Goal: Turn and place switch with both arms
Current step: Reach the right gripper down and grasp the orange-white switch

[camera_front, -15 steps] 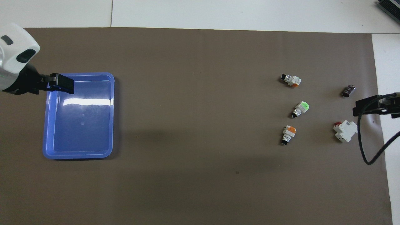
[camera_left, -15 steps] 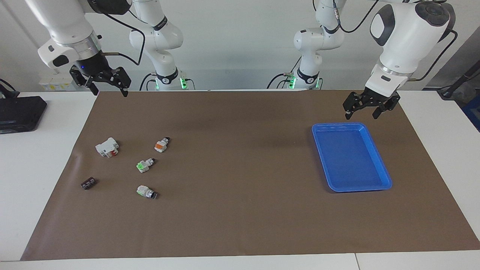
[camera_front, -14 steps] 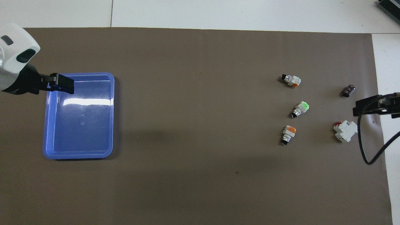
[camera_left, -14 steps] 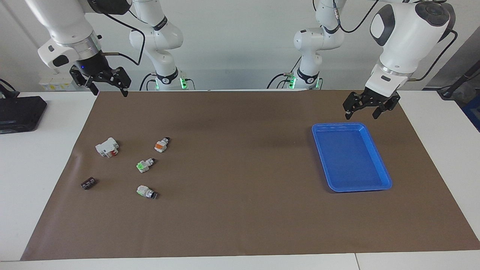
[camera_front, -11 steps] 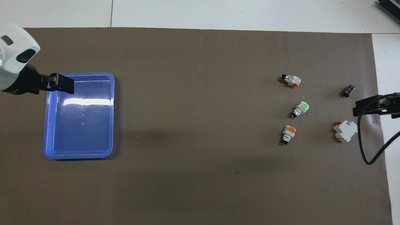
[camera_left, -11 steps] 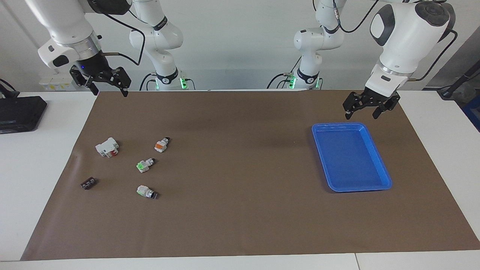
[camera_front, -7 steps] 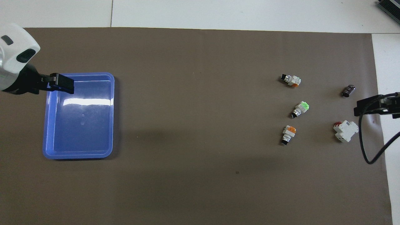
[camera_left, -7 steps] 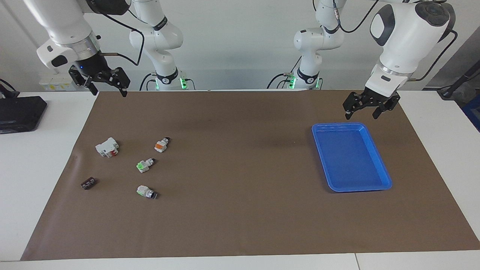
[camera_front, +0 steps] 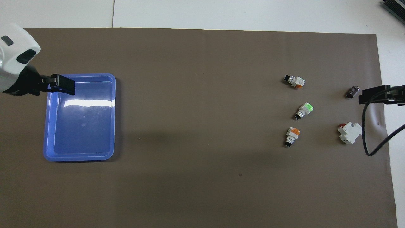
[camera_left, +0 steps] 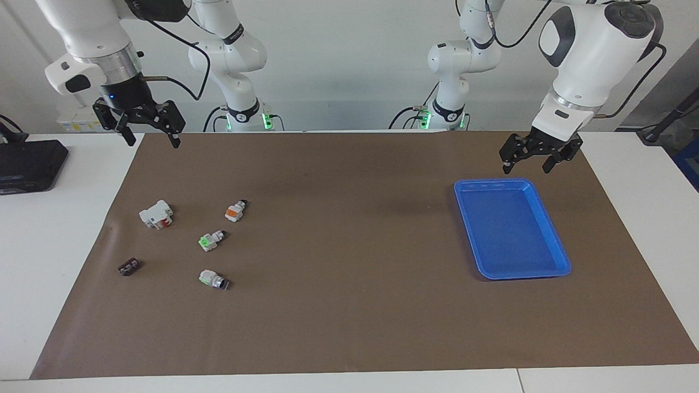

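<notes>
Facing view: mat; tray toward left arm's end. Left gripper raised by tray's robot-side rim, fingers apart. Right gripper raised over mat's corner, fingers apart. Switch lies on mat near white block.

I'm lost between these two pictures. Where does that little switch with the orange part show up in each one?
Facing view: the orange switch lies nearest the robots among the small switches.
Overhead view: the same switch is lowest of the three.
Shared landmark: the white block with a red part beside it.
</notes>
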Tool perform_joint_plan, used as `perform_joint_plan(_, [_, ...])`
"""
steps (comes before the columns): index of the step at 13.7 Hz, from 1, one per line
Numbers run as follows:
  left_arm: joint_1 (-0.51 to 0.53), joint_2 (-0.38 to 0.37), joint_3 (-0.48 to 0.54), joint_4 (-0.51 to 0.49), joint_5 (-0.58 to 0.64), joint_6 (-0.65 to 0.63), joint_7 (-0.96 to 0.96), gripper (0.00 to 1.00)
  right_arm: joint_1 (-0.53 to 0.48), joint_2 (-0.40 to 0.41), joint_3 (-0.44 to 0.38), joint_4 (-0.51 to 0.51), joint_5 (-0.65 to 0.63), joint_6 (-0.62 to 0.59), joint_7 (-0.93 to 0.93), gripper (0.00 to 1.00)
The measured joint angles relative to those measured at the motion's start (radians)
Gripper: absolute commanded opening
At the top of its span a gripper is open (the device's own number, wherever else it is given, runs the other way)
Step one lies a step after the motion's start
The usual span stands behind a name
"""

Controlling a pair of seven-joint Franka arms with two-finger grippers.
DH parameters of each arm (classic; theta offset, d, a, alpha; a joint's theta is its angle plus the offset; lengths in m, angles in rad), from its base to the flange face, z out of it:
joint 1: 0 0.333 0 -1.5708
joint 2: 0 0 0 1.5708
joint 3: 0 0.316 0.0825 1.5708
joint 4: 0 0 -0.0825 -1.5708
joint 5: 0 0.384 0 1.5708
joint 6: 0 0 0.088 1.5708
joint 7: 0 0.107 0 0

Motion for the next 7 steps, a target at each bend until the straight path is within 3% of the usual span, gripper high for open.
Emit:
perform_joint_plan(4, [0.000,0.000,0.000,0.000,0.000,0.000,0.000,1.00,0.005,-0.004,0.000,-0.089,0.000,0.015,-0.006,1.00])
perform_joint_plan(7, [0.000,0.000,0.000,0.000,0.000,0.000,0.000,1.00,0.007,-0.004,0.000,-0.193,0.001,0.133,0.072,1.00])
